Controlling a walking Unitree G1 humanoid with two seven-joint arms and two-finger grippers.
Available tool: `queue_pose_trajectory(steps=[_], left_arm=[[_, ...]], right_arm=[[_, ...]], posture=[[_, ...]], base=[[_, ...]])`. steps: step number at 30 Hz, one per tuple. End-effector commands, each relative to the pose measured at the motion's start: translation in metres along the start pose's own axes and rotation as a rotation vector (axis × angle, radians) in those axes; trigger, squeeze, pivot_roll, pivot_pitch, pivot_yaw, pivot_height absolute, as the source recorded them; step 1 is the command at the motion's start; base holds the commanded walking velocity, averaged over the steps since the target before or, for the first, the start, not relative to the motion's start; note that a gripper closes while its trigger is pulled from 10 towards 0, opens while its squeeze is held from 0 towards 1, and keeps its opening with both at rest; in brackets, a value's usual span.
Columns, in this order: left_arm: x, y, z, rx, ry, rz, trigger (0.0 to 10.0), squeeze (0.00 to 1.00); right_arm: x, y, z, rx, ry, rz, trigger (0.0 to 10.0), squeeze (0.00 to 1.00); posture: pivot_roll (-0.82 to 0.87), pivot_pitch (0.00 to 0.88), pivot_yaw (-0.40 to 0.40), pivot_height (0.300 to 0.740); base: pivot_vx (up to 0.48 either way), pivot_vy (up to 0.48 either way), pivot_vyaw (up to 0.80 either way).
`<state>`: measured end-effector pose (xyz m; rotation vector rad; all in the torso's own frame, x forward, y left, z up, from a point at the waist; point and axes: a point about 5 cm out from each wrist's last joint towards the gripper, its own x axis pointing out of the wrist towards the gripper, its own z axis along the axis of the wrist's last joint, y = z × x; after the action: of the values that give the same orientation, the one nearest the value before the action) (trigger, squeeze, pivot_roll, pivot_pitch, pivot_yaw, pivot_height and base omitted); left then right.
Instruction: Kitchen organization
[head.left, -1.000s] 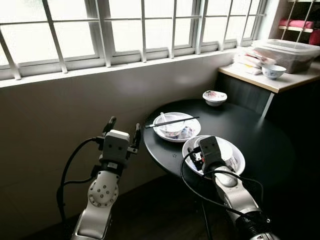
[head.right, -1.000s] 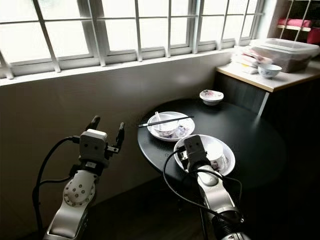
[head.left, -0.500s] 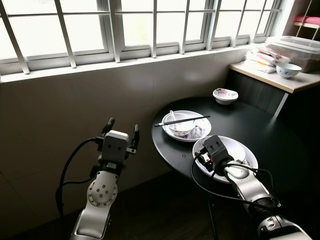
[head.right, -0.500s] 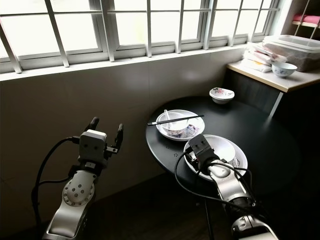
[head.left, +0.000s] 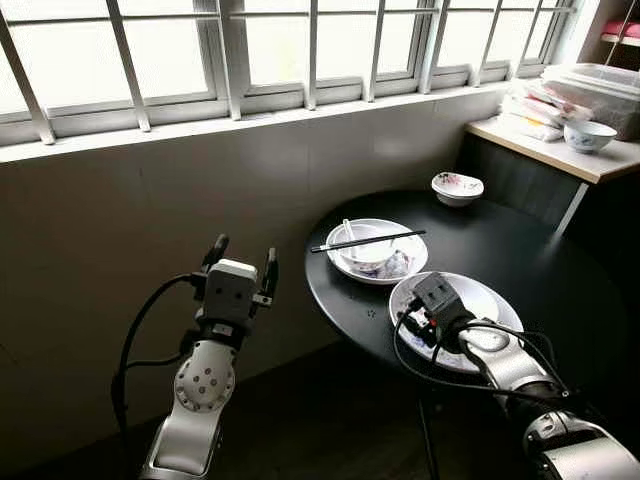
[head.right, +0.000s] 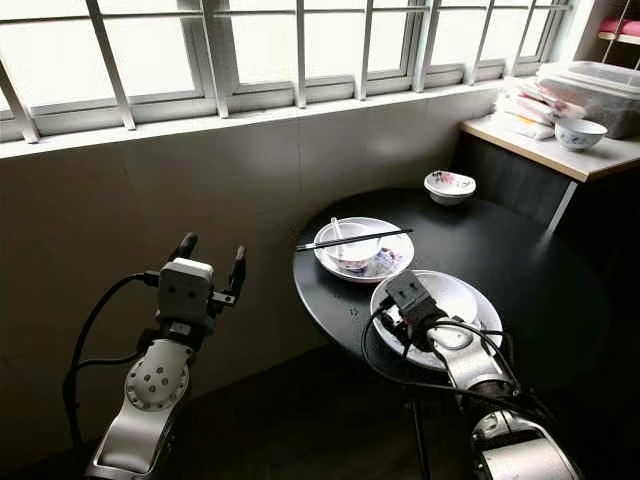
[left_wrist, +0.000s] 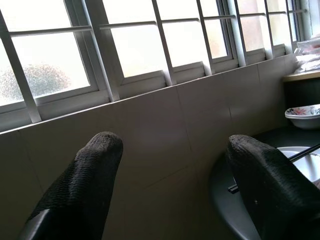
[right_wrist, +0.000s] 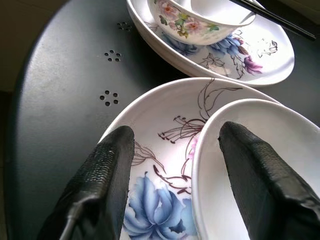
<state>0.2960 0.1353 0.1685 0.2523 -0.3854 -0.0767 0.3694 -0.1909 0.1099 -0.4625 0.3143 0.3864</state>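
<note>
Reaching over the near plate (right_wrist: 150, 115), the right gripper (right_wrist: 175, 165) hangs with its two black fingers (right_wrist: 107, 170) spread wide and holding nothing; one finger sits over the plate's painted floor, the other over the white bowl (right_wrist: 250, 165) resting on it, the bowl's rim between them; this looks like the approach to a pickup, so next comes lowering and closing on that rim; beyond the fingertips lies a second plate (right_wrist: 260, 60) carrying a floral bowl (right_wrist: 195, 22) and chopsticks (head.left: 367, 241); the left gripper (head.left: 241, 262) is open and empty, off the round black table (head.left: 520, 250).
</note>
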Motion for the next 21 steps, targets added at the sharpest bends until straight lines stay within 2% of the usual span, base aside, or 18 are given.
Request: queue_pose_trajectory(steps=[1,5,8,10,15,19,20,21], left_arm=[[0.001,0.000,0.000,0.009,0.004,-0.002,10.0,0.00],[0.001,0.000,-0.001,0.009,0.006,-0.004,10.0,0.00],[0.001,-0.001,-0.001,0.009,0.007,-0.006,10.0,0.00],[0.002,-0.001,-0.001,0.010,0.007,-0.007,10.0,0.00],[0.001,0.000,-0.002,0.013,0.011,-0.007,10.0,0.00],[0.001,-0.001,-0.002,0.013,0.012,-0.010,10.0,0.00],[0.001,-0.001,-0.002,0.013,0.013,-0.010,10.0,0.00],[0.002,-0.001,-0.002,0.013,0.013,-0.010,10.0,0.00]], right_arm=[[-0.002,-0.008,0.001,-0.003,0.001,-0.021,10.0,0.00],[-0.001,-0.002,-0.004,0.023,0.011,-0.002,10.0,0.00],[0.000,0.006,-0.012,0.083,0.045,0.036,10.0,0.00],[-0.001,0.008,-0.022,0.109,0.109,0.041,10.0,0.00],[-0.005,-0.004,-0.033,0.139,0.179,-0.086,10.0,0.00],[-0.006,-0.006,-0.036,0.121,0.202,-0.099,10.0,0.00],[-0.006,-0.005,-0.036,0.124,0.200,-0.096,8.0,0.00],[-0.006,-0.005,-0.036,0.126,0.197,-0.088,4.7,0.00]], posture=[[0.05,0.000,-0.047,0.740],[0.05,0.000,-0.046,0.740],[0.04,0.000,-0.044,0.740],[0.04,0.000,-0.044,0.740],[0.04,0.000,-0.041,0.740],[0.04,0.000,-0.041,0.740],[0.04,0.000,-0.039,0.740],[0.04,0.000,-0.039,0.740]], base=[[0.000,0.000,0.00],[0.000,0.000,0.00],[0.000,0.000,0.00],[0.000,0.000,0.00],[0.000,0.000,0.00],[0.000,0.000,0.00],[0.000,0.000,0.00],[0.000,0.000,0.00]])
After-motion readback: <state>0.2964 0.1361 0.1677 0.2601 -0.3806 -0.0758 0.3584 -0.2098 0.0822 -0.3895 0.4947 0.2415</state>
